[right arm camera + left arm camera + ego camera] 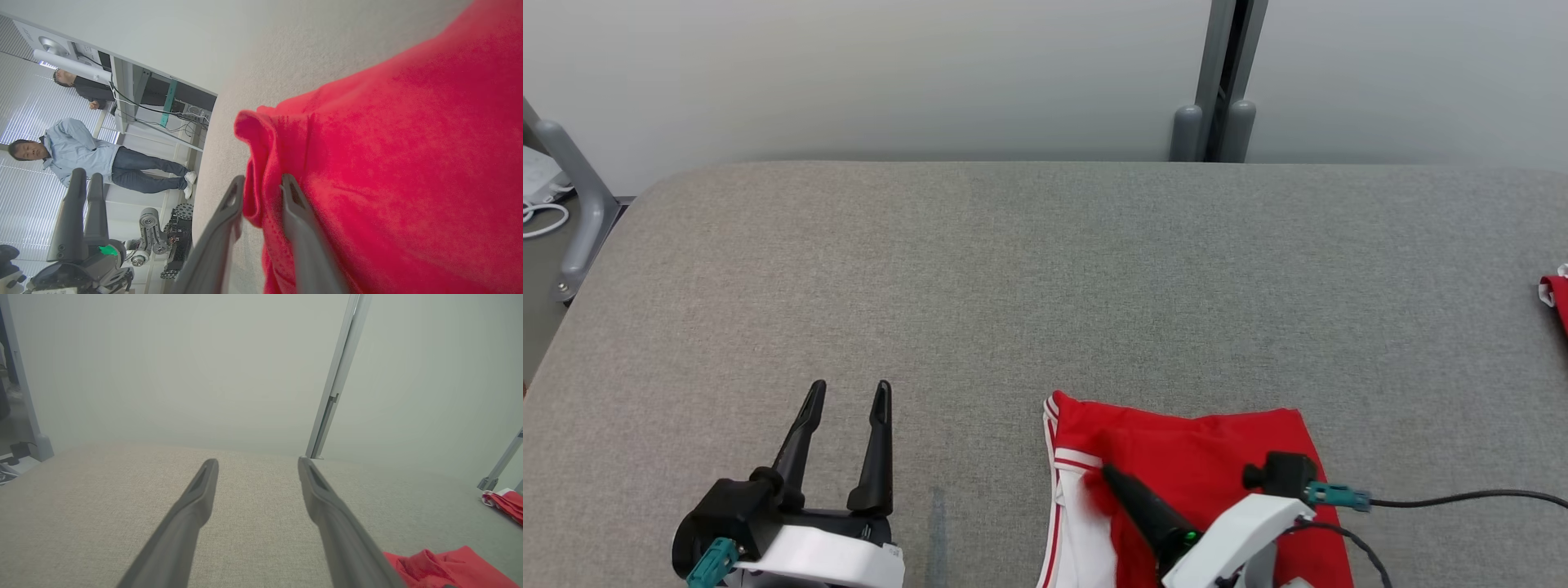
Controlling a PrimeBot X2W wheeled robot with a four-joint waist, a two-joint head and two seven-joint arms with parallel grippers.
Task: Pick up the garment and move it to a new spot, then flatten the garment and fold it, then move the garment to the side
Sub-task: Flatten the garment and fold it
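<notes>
The red garment [1201, 457] with white trim lies folded flat on the grey padded table [1013, 269], near the front edge right of centre. My right gripper [1104, 478] is low on its left part. In the right wrist view the right gripper [261, 183] has its jaws a little apart, with a raised fold of the garment [388, 143] standing loosely between them. My left gripper [849, 392] hovers open and empty over bare table to the garment's left. In the left wrist view the left gripper [257, 463] points at the far wall, and the garment [449, 567] shows at the lower right.
Another red cloth item [1556, 298] lies at the table's right edge, also seen as a red cloth item [504, 500] in the left wrist view. A grey post [1225, 82] stands behind the table. Beyond the table's left side stands a person [81, 159].
</notes>
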